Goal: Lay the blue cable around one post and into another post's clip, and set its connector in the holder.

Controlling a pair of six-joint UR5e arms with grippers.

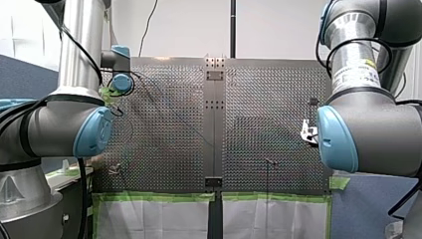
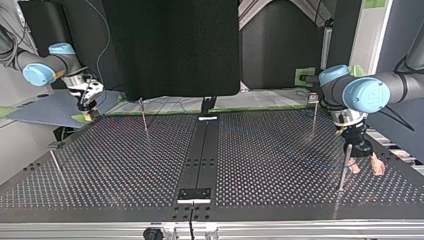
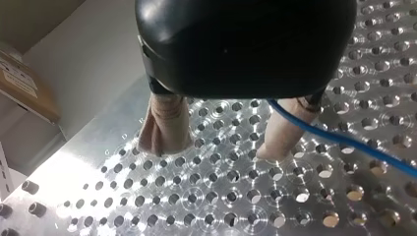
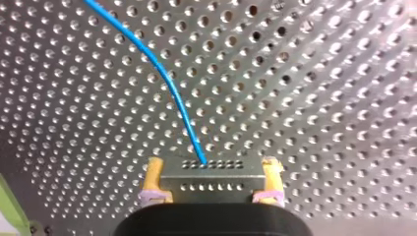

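At the top view's right side: left gripper (image 2: 366, 167) low over the table (image 2: 125, 170), just beside a post (image 2: 343, 167), with a second post (image 2: 313, 112) farther back. At that view's far left corner: right gripper (image 2: 89, 106). Between its fingers, the connector (image 4: 211, 182), with the cable (image 4: 162, 83) running ahead across the table. Beside one of the left gripper's fingers (image 3: 282, 132), the same cable.

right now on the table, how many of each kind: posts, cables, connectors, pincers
posts: 4
cable: 1
connector: 1
pincers: 2, left pincer and right pincer
total: 8
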